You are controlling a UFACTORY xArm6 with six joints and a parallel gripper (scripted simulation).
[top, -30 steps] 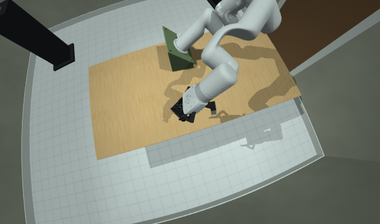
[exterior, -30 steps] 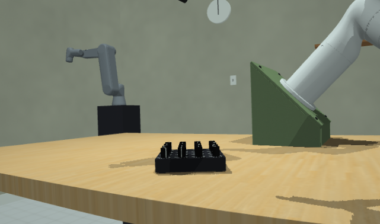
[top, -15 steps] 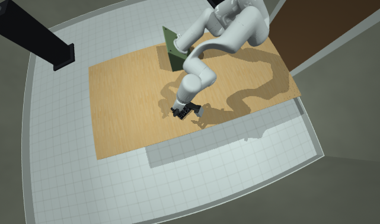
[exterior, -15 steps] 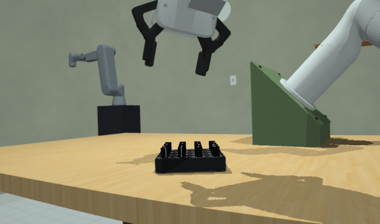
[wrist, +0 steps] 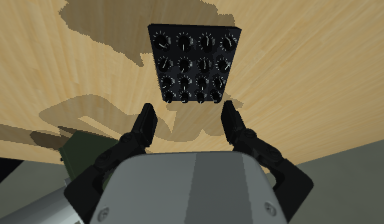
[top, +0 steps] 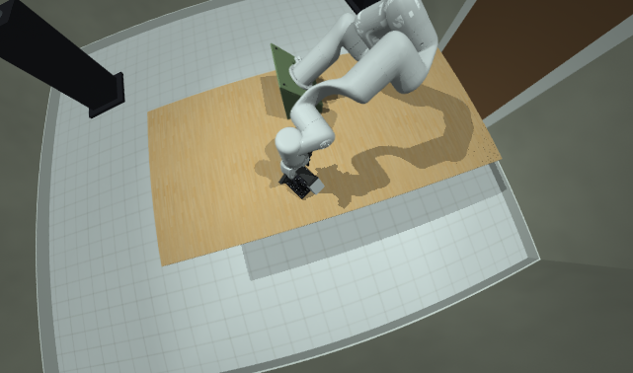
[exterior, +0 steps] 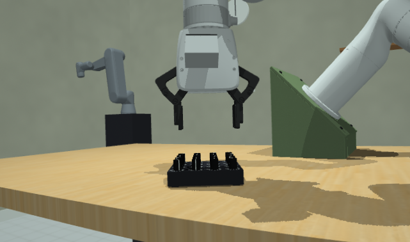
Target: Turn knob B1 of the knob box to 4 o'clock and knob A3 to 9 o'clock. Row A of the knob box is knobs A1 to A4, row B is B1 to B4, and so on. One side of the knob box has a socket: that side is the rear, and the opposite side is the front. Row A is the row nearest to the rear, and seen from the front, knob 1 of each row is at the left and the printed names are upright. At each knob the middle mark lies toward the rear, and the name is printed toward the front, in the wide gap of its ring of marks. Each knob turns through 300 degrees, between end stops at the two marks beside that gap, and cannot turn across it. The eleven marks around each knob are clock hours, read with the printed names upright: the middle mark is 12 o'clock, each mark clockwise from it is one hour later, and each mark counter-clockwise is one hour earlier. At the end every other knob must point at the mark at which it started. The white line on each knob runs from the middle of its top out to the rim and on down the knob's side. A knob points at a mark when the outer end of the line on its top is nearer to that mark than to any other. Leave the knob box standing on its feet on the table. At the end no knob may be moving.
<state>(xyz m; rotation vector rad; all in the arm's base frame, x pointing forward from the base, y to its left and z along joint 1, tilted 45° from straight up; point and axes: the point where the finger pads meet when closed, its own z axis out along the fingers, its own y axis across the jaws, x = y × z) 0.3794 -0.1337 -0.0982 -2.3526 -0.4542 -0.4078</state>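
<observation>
The black knob box stands on the wooden table, with several rows of black knobs with white lines on top. It shows in the wrist view ahead of my fingers, and in the overhead view, partly hidden under my wrist. My gripper hangs well above the box, fingers pointing down, open wide and empty. In the wrist view the two fingertips frame the box's near edge. The knob names are too small to read.
The green wedge base of my arm stands on the table to the right behind the box. A grey arm on a black pedestal stands beyond the table's far edge at left.
</observation>
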